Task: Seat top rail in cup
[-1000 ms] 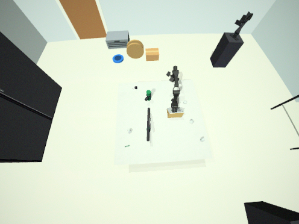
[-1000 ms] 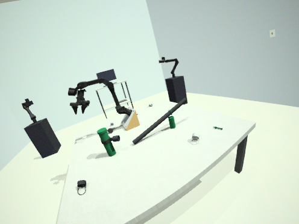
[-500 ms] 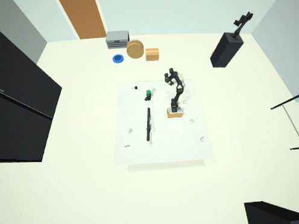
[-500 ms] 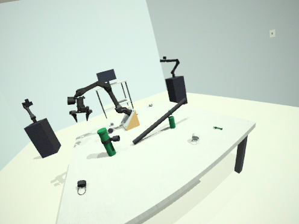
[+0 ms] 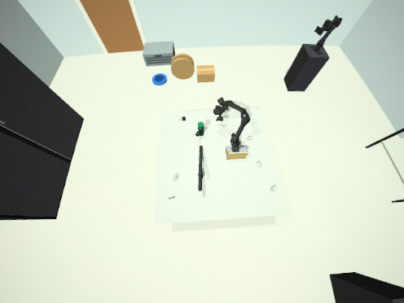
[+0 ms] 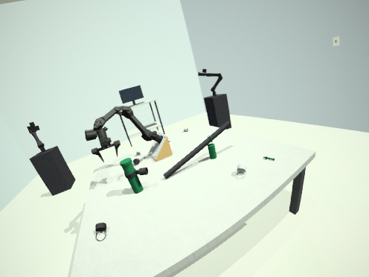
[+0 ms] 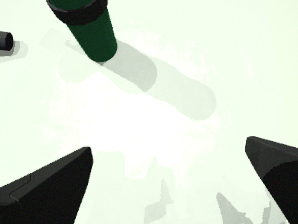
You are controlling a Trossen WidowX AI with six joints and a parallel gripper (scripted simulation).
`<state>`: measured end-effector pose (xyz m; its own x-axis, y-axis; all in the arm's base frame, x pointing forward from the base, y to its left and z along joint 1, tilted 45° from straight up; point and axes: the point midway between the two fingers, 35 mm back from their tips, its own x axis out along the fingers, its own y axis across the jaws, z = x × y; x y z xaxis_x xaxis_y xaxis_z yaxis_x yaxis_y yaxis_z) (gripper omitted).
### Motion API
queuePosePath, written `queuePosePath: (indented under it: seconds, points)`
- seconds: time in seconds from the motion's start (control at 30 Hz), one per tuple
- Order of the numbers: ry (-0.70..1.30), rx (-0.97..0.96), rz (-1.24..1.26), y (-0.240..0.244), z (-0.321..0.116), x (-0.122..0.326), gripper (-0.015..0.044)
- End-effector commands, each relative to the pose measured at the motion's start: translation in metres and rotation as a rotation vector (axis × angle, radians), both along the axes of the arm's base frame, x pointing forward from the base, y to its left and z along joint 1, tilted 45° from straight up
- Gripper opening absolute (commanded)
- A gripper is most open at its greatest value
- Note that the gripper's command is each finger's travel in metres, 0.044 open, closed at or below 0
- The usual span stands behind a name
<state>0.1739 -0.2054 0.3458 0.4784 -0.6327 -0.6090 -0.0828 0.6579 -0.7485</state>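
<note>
The big green post (image 5: 200,125) (image 6: 136,185) (image 7: 97,37) stands upright on the table. A black brace band (image 6: 131,174) (image 7: 84,13) wraps it below the cap, and the black rail-end cup (image 6: 142,171) juts from the band towards the rail side. The long black rail (image 5: 200,160) (image 6: 197,150) is tilted, with its low end (image 6: 167,176) near the table, apart from the cup. It passes through the loop cap (image 6: 210,144) above the small green post (image 6: 212,151). My gripper (image 5: 217,115) (image 6: 110,158) (image 7: 170,149) is open and empty, above the table beside the big post, touching neither post nor rail.
The arm's base block (image 5: 237,154) (image 6: 164,148) stands right of the rail in the top view. A black ring-like fitting (image 5: 183,118) (image 6: 100,228), a pale fitting (image 5: 175,176) (image 6: 241,170) and a small green piece (image 5: 172,197) (image 6: 268,158) lie on the table (image 5: 244,199) (image 6: 167,223).
</note>
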Motion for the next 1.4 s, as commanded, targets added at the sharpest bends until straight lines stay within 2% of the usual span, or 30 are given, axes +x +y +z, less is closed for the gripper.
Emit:
queuePosePath:
  seconds: [0.0, 0.4, 0.63, 0.8, 1.1, 1.37]
  points:
    - [-0.072, 0.121, -0.047, 0.011, -0.022, 0.03, 0.044]
    - [-0.246, 0.458, -0.238, 0.087, -0.091, 0.113, 0.044]
    - [-0.258, 0.515, -0.292, 0.129, -0.121, 0.135, 0.044]
    - [-0.208, 0.437, -0.279, 0.171, -0.15, 0.153, 0.044]
    - [-0.185, 0.106, -0.097, 0.279, -0.206, 0.168, 0.044]
    - [-0.185, 0.074, -0.07, 0.288, -0.209, 0.167, 0.044]
